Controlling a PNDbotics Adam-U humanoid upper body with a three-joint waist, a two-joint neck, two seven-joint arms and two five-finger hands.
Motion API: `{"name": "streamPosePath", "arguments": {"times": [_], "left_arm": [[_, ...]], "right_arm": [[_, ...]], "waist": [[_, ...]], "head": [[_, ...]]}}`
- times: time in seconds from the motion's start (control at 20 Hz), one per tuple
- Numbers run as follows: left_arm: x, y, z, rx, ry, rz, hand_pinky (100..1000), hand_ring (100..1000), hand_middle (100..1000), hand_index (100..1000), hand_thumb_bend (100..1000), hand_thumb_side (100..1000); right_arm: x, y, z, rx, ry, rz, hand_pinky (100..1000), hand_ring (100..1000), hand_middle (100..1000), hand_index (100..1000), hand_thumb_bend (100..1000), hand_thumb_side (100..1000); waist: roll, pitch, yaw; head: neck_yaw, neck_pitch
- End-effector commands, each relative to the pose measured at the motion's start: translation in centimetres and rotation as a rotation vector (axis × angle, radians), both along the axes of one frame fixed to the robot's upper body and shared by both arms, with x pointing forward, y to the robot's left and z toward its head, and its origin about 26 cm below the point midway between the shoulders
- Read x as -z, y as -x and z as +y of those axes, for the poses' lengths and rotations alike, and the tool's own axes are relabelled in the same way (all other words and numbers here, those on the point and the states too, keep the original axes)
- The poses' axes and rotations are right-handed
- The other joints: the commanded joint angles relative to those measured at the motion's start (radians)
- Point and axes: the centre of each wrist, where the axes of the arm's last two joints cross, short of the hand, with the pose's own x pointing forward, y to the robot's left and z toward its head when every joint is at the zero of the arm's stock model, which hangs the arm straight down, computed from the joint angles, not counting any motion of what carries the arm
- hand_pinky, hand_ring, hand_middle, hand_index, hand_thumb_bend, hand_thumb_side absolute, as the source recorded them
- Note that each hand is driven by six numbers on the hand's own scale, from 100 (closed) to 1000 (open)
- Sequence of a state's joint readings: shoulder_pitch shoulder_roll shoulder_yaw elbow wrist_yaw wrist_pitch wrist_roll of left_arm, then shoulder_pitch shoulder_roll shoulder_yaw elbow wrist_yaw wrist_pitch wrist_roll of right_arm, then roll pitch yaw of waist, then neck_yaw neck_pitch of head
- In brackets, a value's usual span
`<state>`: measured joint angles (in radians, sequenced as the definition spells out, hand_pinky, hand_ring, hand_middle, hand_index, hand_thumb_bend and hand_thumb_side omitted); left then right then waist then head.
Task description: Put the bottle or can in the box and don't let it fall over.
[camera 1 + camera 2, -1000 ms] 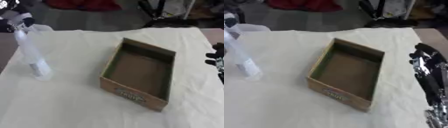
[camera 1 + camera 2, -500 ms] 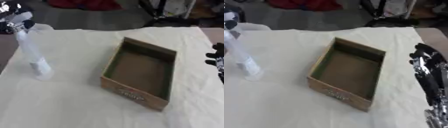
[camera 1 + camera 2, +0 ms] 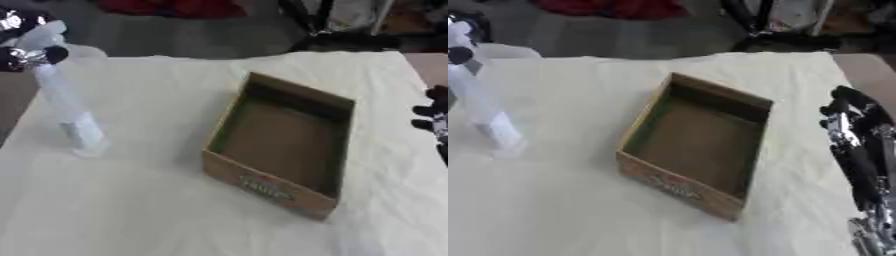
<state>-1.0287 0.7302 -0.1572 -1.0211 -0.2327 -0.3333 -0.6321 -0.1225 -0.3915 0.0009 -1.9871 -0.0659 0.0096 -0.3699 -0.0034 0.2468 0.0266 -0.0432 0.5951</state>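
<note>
Clear bottle (image 3: 66,107) upright but leaning, base on the white-clothed counter (image 3: 149,200) at the far left, well apart from the open cardboard box (image 3: 284,145) at centre. Left hand (image 3: 24,37) up at the bottle's top, fingers (image 3: 48,54) wrapped round the neck. Right hand (image 3: 852,125) at the right edge beside the box, fingers (image 3: 842,97) partly curled, relaxed and touching nothing.
</note>
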Motion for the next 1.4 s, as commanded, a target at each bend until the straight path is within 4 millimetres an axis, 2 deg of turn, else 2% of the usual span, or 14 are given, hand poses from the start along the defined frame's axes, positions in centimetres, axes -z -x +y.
{"name": "streamPosePath", "arguments": {"times": [0.05,0.6,0.9,1.1,1.4], "left_arm": [[-2.07,0.83,1.10,-0.020,-0.020,-0.038,873,769,807,827,406,722],[-2.04,0.68,0.69,-0.028,-0.020,-0.050,844,707,760,789,448,523],[-1.93,0.57,0.57,-0.032,-0.028,-0.044,826,661,742,775,447,498],[-1.92,0.49,0.40,-0.030,-0.020,-0.044,803,590,705,755,439,483],[-1.77,0.37,0.16,-0.028,-0.001,-0.044,706,494,678,732,421,448]], "right_arm": [[-0.55,0.10,-0.08,0.004,0.012,-0.018,715,743,791,812,100,604],[-0.49,0.10,0.00,0.005,0.007,-0.013,715,743,790,808,100,626],[-0.50,0.09,0.02,0.008,0.004,-0.011,715,743,789,806,100,631],[-0.46,0.10,0.07,0.007,0.004,-0.008,715,743,788,805,100,637],[-0.38,0.12,0.09,0.008,0.002,-0.003,716,743,787,804,100,643]], "waist": [[0.001,-0.016,0.002],[0.002,-0.014,0.001],[0.003,-0.012,0.001],[0.004,-0.012,0.001],[0.003,-0.012,0.000]], "head": [[0.000,-0.003],[0.001,-0.005],[0.002,-0.005],[0.001,-0.005],[0.002,-0.008]]}}
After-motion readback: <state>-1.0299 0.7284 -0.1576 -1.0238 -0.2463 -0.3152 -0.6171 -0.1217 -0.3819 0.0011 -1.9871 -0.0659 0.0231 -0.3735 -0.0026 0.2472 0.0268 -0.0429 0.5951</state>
